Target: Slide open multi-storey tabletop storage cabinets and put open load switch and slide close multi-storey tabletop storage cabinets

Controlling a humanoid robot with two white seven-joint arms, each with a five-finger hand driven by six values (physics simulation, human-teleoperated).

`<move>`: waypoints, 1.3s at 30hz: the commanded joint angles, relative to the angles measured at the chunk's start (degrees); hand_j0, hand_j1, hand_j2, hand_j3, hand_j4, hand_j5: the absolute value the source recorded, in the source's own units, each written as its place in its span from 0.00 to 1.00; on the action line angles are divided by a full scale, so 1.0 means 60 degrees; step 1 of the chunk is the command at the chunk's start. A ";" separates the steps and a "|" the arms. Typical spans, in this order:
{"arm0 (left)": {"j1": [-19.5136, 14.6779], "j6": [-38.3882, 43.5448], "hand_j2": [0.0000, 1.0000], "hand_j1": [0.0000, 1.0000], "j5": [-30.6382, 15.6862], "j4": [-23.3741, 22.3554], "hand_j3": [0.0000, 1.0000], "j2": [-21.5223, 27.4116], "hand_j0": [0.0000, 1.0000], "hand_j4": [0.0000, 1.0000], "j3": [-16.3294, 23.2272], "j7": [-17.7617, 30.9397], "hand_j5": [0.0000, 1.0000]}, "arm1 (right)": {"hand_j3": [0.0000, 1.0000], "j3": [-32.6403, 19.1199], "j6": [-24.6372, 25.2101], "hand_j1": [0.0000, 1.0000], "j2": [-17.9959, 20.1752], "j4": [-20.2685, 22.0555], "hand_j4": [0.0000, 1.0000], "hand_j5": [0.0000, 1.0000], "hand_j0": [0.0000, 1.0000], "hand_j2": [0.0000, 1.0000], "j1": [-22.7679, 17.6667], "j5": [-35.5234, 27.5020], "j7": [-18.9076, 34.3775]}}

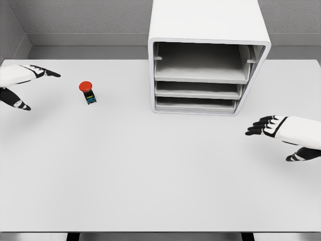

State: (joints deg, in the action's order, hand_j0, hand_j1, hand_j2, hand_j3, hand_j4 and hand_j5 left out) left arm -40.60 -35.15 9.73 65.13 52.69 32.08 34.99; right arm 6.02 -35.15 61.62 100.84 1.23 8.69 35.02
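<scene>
Left hand (22, 85) at far left, fingers spread, empty; load switch (89, 93) w/ red cap just beside it on table (150, 175), well apart from cabinet (205, 60). Right hand (281, 133) open, near cabinet front, touching nothing. Likely first step: needs reaching a drawer (198, 90) & sliding it out.

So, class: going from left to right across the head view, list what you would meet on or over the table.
Left robot hand → red-topped load switch → white storage cabinet → right robot hand, all over the white table.
</scene>
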 commanded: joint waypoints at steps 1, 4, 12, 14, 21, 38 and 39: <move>-0.0029 0.0025 1.00 1.00 -0.0054 -0.0103 1.00 -0.0081 1.00 1.00 -0.0014 0.0001 1.00 | 1.00 0.0153 0.0025 1.00 0.0014 0.0010 1.00 1.00 1.00 1.00 0.0015 -0.0057 -0.0003; -0.0103 0.0025 1.00 1.00 -0.0054 -0.0103 1.00 -0.0096 1.00 1.00 0.0001 0.0001 1.00 | 1.00 0.0139 0.0025 1.00 -0.0001 0.0010 1.00 1.00 1.00 1.00 0.0220 -0.0057 -0.0003; -0.0557 0.0025 1.00 1.00 0.0370 -0.1157 1.00 -0.0828 1.00 1.00 0.0118 0.0001 1.00 | 1.00 0.0080 0.0025 1.00 -0.0483 -0.0004 1.00 1.00 1.00 1.00 0.1348 -0.0101 -0.0003; -0.0849 0.0025 1.00 1.00 0.0898 -0.1626 1.00 -0.1399 1.00 1.00 0.0118 0.0001 1.00 | 1.00 0.0401 0.0025 1.00 -0.0586 -0.0004 1.00 1.00 1.00 1.00 0.1787 -0.0086 -0.0003; -0.2505 0.0025 1.00 1.00 0.1469 -0.3838 1.00 -0.2850 1.00 1.00 0.1465 0.0001 1.00 | 1.00 0.2365 0.0025 1.00 -0.1099 -0.0004 1.00 1.00 1.00 1.00 0.3677 0.0017 -0.0003; -0.2696 0.0025 1.00 1.00 0.1777 -0.3765 1.00 -0.3465 1.00 1.00 0.1846 0.0001 1.00 | 1.00 0.3317 0.0025 1.00 -0.1993 -0.0019 1.00 1.00 1.00 1.00 0.5244 0.0105 -0.0182; -0.2696 0.0025 1.00 1.00 0.1792 -0.3780 1.00 -0.3494 1.00 1.00 0.1890 0.0001 1.00 | 1.00 0.3434 0.0025 1.00 -0.2066 -0.0019 1.00 1.00 1.00 1.00 0.5288 0.0119 -0.0182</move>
State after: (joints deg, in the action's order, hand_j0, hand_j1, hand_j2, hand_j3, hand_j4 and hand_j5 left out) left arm -56.95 -35.15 20.73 42.53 32.14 43.29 35.02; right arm 25.55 -35.14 50.02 100.71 33.66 9.63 34.38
